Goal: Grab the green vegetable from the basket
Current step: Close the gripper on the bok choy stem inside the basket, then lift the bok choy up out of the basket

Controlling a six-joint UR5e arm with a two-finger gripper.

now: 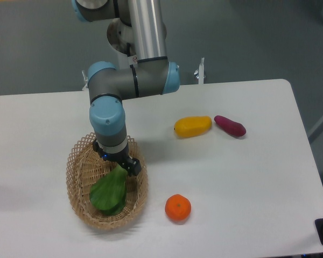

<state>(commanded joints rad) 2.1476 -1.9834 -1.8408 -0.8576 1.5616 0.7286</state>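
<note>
Stem end of bok choy toy [109, 192] hidden under gripper [120, 165]; jaw state can't tell. Veg lies in wicker basket [78, 196]. Arm points straight down w/ wrist over basket.

single fixed cam, high front, facing table [247, 177], mid-range

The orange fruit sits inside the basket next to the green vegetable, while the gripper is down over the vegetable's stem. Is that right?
Not quite. The camera view shows the orange fruit on the table, outside the basket. The green vegetable is inside, with the gripper over its stem.
</note>
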